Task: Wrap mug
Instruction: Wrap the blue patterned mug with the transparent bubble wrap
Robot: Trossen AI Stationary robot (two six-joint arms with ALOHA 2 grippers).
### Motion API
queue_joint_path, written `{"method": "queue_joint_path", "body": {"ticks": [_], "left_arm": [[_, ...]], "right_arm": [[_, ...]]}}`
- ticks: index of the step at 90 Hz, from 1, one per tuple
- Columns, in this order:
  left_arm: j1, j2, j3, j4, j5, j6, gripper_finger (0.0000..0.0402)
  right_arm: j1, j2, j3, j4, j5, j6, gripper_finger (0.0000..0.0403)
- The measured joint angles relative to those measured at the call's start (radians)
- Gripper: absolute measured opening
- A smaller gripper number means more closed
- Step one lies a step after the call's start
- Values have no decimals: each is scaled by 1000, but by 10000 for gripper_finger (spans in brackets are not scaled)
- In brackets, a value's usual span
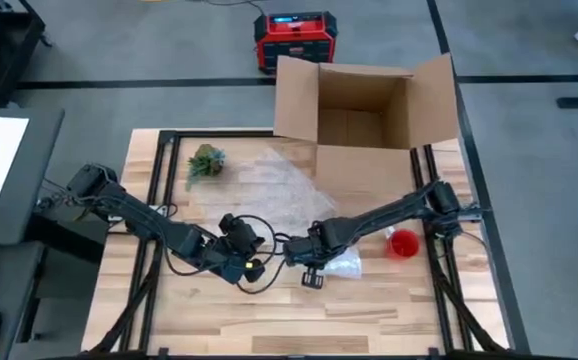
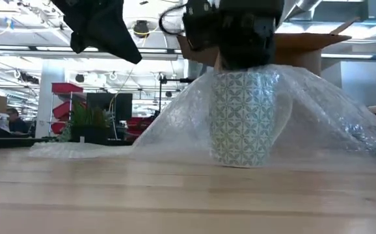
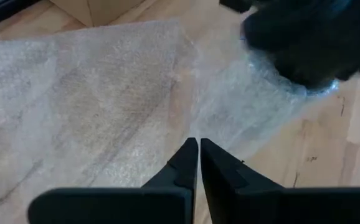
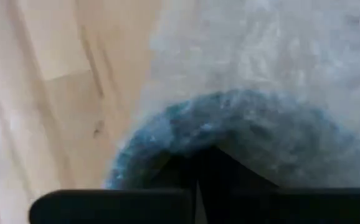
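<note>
Mug, white ceramic with teal lattice pattern (image 2: 242, 117), stands upright on the wooden table (image 1: 389, 310), partly draped in clear bubble wrap (image 2: 318, 117). Right gripper (image 2: 240, 58) pinches wrap at its rim. Left gripper (image 3: 198, 152), closed and empty, hovers beside. Wrapping looks barely begun.

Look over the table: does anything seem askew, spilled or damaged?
Nothing stands out. The mug stands upright with bubble wrap draped over it, the right hand at its top. The box sits open, and nothing is spilled.
</note>
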Motion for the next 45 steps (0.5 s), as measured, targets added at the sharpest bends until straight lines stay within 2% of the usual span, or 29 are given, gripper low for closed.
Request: {"method": "queue_joint_path", "body": {"ticks": [18,28,45], "left_arm": [[-3,0,0,0,2,-3,0],[-6,0,0,1,2,-2,0],[-6,0,0,1,2,4,0]], "right_arm": [[31,-42,70,-52,9,-5,0],[48,-64,82,-2,44,-13,0],[19,-20,84,10,52,-14,0]]}}
